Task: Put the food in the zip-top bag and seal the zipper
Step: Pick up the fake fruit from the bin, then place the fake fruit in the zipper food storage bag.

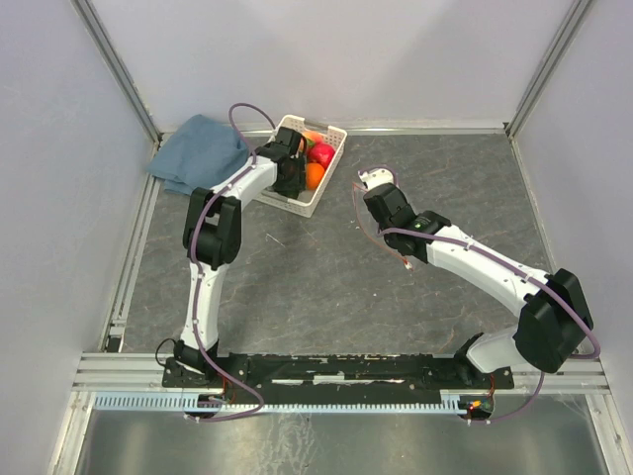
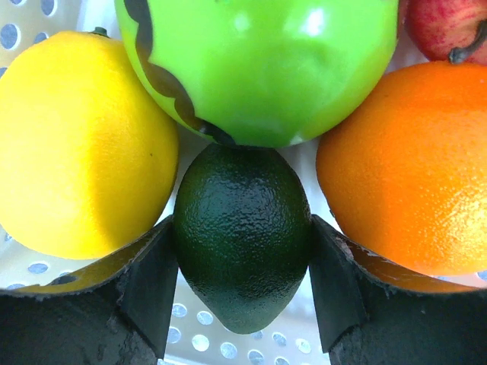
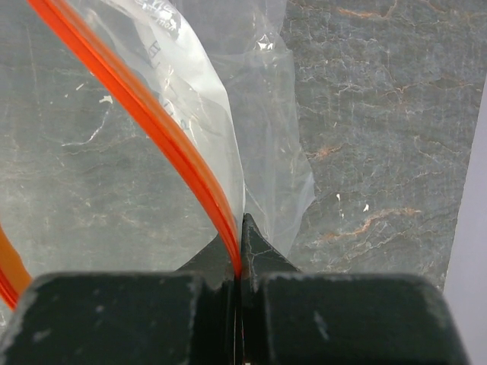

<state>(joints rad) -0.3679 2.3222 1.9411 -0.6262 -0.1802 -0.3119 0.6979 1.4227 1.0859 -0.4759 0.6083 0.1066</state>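
Note:
In the left wrist view a dark green fruit (image 2: 240, 236) lies in the white basket (image 2: 194, 338) among a yellow fruit (image 2: 76, 144), a bright green one (image 2: 266, 61), an orange one (image 2: 411, 160) and a red one (image 2: 445, 26). My left gripper (image 2: 242, 281) has a finger pressed on each side of the dark green fruit. From above, that gripper (image 1: 295, 166) reaches into the basket (image 1: 334, 131). My right gripper (image 3: 240, 251) is shut on the orange-red zipper (image 3: 152, 122) of the clear zip-top bag (image 3: 99, 182), whose mouth gapes open. From above, the bag (image 1: 372, 216) hangs by the right gripper (image 1: 381, 195).
A folded blue cloth (image 1: 198, 153) lies left of the basket at the back. Grey walls with metal rails close in the dark stone-look table (image 1: 316, 287). Both arm bases sit on the rail along the near edge.

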